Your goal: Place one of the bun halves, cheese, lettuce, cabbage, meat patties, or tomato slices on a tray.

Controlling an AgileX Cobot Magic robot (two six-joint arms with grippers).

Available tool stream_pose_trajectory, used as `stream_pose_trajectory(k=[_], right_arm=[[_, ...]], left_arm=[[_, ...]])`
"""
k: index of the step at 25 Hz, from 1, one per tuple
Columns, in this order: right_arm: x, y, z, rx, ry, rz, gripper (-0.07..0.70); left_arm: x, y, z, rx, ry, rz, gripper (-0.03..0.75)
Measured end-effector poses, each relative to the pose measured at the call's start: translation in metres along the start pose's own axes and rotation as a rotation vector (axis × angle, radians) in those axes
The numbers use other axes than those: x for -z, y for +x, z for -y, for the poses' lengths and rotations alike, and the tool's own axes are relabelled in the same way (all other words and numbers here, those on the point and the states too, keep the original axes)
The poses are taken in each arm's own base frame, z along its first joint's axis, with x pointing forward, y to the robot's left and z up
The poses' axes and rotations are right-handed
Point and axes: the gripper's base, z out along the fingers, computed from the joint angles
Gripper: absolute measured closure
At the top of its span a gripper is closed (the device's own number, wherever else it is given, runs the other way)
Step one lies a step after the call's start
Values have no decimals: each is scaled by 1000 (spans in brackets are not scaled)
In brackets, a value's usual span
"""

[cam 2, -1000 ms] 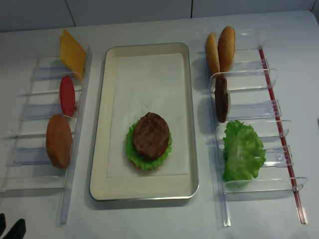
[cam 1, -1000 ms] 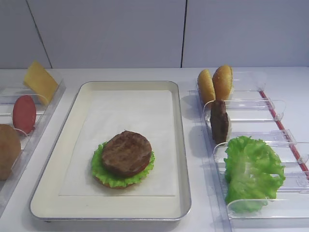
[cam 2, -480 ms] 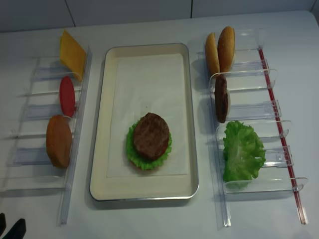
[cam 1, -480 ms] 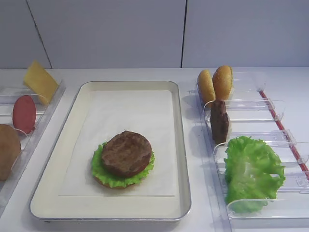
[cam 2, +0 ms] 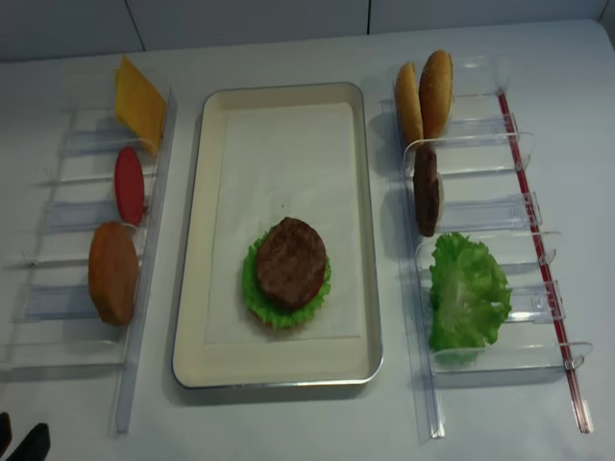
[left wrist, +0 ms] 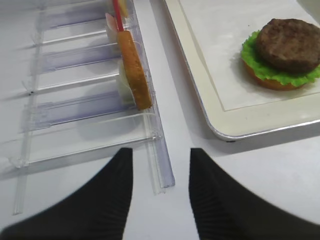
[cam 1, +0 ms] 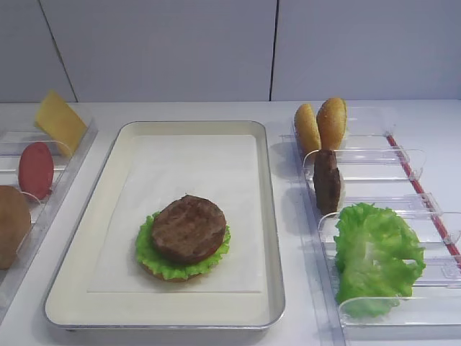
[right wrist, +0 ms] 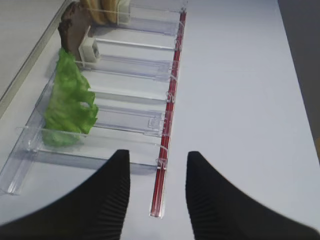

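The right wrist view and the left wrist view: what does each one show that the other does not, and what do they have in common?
Only the right wrist view shows the loose lettuce and the spare meat patty standing in the right rack. Only the left wrist view shows the tray with the stacked patty, and a bun half upright in the left rack. Both show an empty pincer, right and left, above the white table.
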Motion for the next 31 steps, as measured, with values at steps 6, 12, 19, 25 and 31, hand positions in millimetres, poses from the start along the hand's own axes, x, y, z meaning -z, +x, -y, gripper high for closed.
stream_pose_trajectory(k=[6,12,19,25,31], right_arm=[[-6,1,-2,-43,60,11,331],[-6,1,-2,-41,68,11,332],[-6,1,-2,-41,68,11,332],[-6,1,-2,-41,68,11,332],[-6,1,-2,-41,68,11,332]], left_arm=[[0,0,0,0,0,0,461],[0,0,0,0,0,0,461],[0,0,0,0,0,0,461],[0,0,0,0,0,0,461],[0,0,0,0,0,0,461]])
